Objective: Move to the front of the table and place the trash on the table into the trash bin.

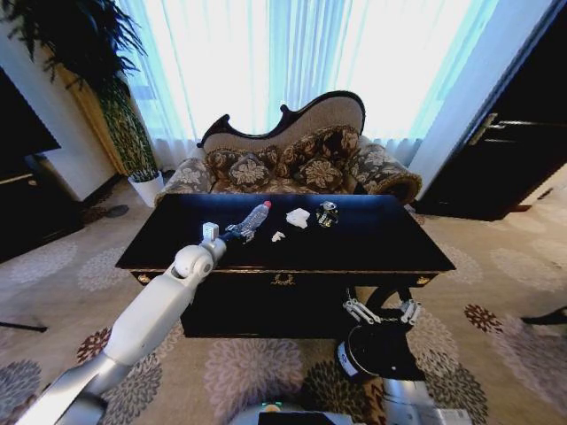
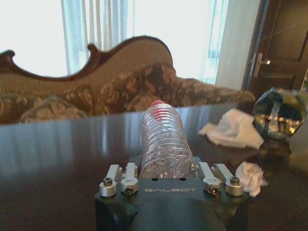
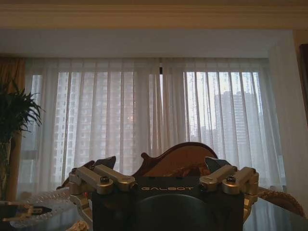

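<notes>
On the dark glossy table (image 1: 372, 252) lies the trash: a clear ribbed bottle (image 1: 254, 219) with a red cap, a crumpled white paper (image 1: 298, 217) and a smaller scrap (image 1: 278, 236). My left arm reaches over the table's front edge, and my left gripper (image 1: 236, 232) is closing on the bottle's base. In the left wrist view the bottle (image 2: 163, 142) fills the left gripper (image 2: 168, 168), with the paper (image 2: 233, 127) and the scrap (image 2: 250, 175) beside it. My right gripper (image 1: 381, 312) hangs open over the dark trash bin (image 1: 372, 354) in front of the table. It holds nothing in the right wrist view (image 3: 161, 163).
A faceted glass ball (image 1: 327, 213) stands on the table beside the paper, also the ball (image 2: 279, 113) in the left wrist view. A patterned sofa (image 1: 292, 164) sits behind the table, a potted plant (image 1: 146, 181) at the back left, a dark cabinet at the left, a dark door at the right. Patterned carpet surrounds the table.
</notes>
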